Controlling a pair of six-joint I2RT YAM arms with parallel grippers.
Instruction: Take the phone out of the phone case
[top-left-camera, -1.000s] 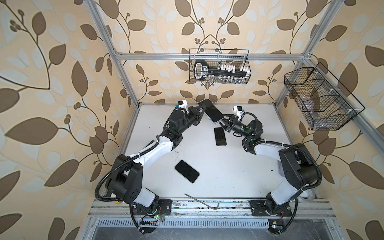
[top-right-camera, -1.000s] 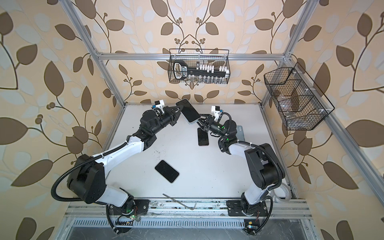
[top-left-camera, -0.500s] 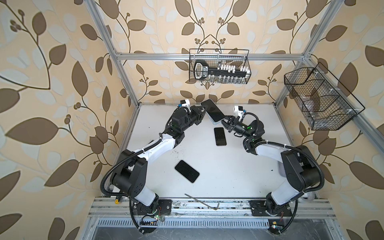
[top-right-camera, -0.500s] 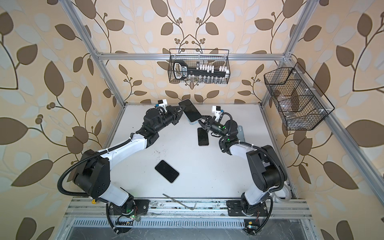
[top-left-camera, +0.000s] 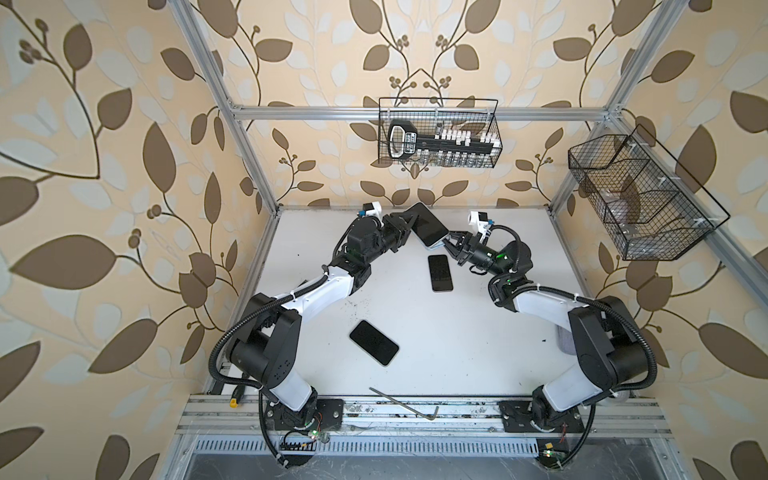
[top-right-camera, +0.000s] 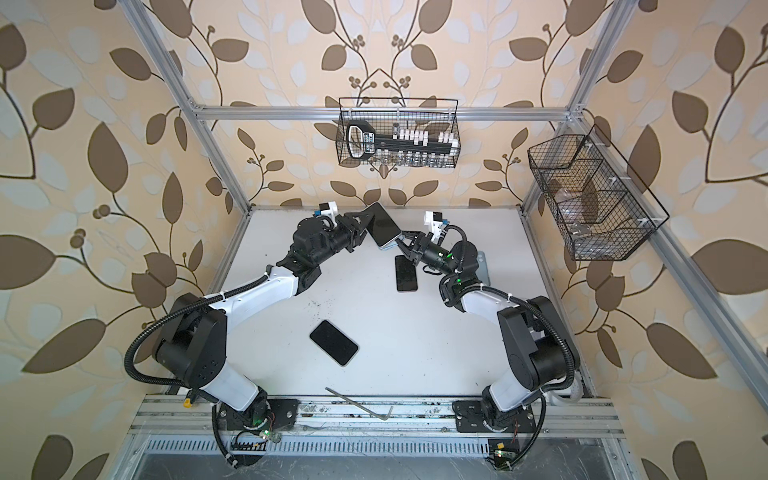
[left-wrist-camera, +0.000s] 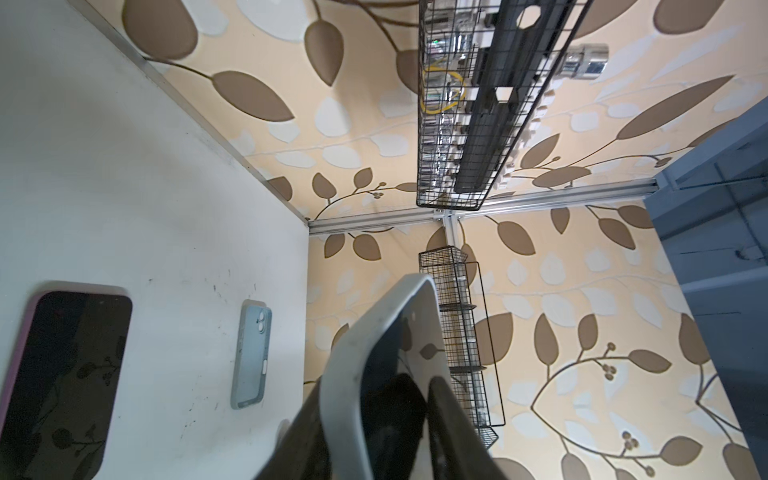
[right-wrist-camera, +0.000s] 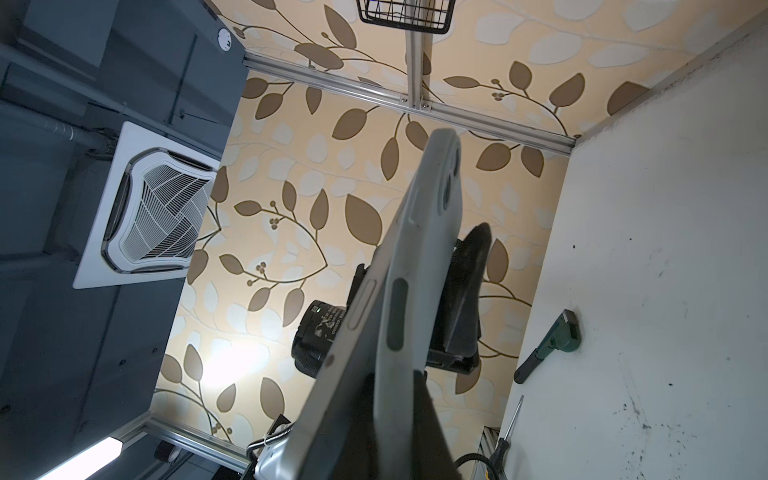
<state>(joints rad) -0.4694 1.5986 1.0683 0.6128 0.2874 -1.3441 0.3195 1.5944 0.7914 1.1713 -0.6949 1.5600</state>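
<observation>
A phone (top-left-camera: 428, 226) in a pale grey phone case (top-left-camera: 434, 246) hangs tilted in the air above the back middle of the table, seen in both top views. My left gripper (top-left-camera: 409, 226) is at its far upper end, jaws apart around the case's rim (left-wrist-camera: 345, 374), with a gap beside one finger (left-wrist-camera: 453, 428). My right gripper (top-left-camera: 446, 245) is shut on the lower corner. In the right wrist view the case's wall (right-wrist-camera: 428, 232) stands peeled away from the phone's silver side (right-wrist-camera: 345, 353), one finger between them, the other outside.
Two dark phones lie on the white table (top-left-camera: 498, 353), one (top-left-camera: 440, 273) under the held one and one (top-left-camera: 374, 343) nearer the front. An empty blue-grey case (left-wrist-camera: 251, 353), a green-handled tool (right-wrist-camera: 548, 345), a screwdriver (right-wrist-camera: 509, 428) and an Allen key (top-left-camera: 407, 401) also lie about. Wire baskets (top-left-camera: 438, 133) hang on the walls.
My right gripper has gone from open to shut on the case's corner. My left gripper, shut before, has spread its jaws. The phone has stayed almost in place.
</observation>
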